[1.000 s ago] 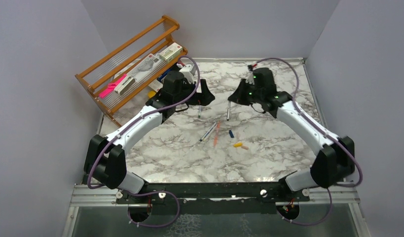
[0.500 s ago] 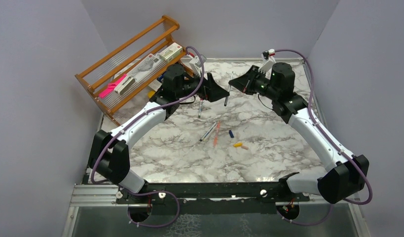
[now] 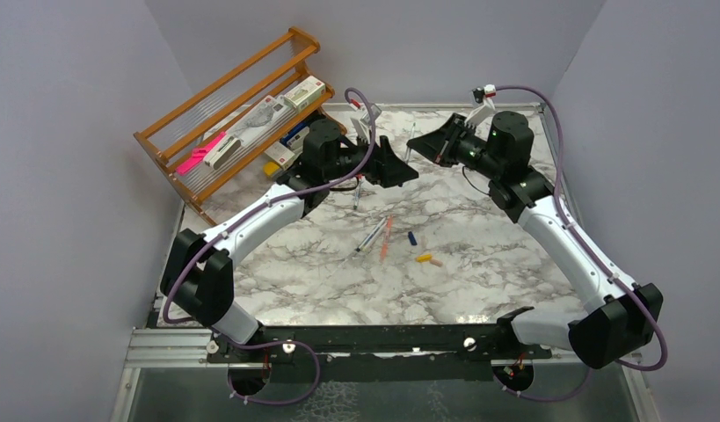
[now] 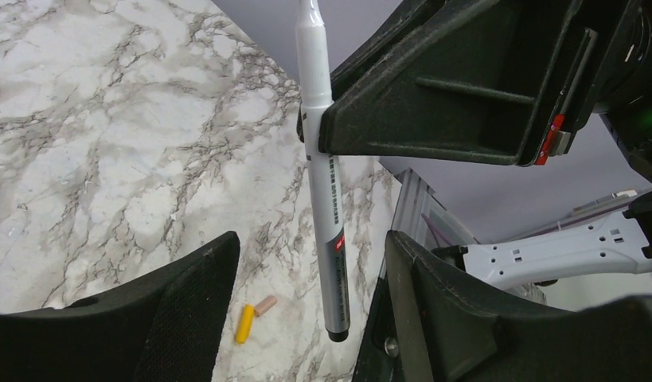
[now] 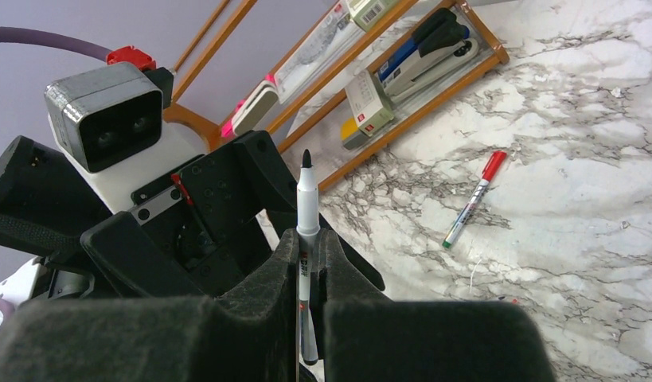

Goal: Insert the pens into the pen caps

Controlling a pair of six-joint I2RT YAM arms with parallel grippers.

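My right gripper (image 5: 308,255) is shut on a grey-white pen (image 5: 306,207) with a bare black tip, held off the table at the back. My left gripper (image 4: 306,318) stands open around that pen's (image 4: 322,199) butt end, its fingers (image 4: 187,310) apart from the barrel. In the top view the two grippers (image 3: 402,169) (image 3: 424,143) meet nose to nose. On the marble lie a grey pen (image 3: 371,236), a salmon-orange pen (image 3: 387,237), a dark blue cap (image 3: 412,238), a yellow cap (image 4: 244,323) and a pale pink cap (image 4: 265,305). A red-capped pen (image 5: 471,199) lies under the left arm.
A wooden rack (image 3: 233,114) at the back left holds boxes, a stapler (image 5: 434,44) and a bright pink bar (image 3: 200,152). Grey walls close in the table on three sides. A metal rail (image 3: 382,347) runs along the near edge.
The right gripper lifted the pen up and back, tipping it over. The left gripper swung right to meet it, and its jaws have narrowed around the pen's lower end.
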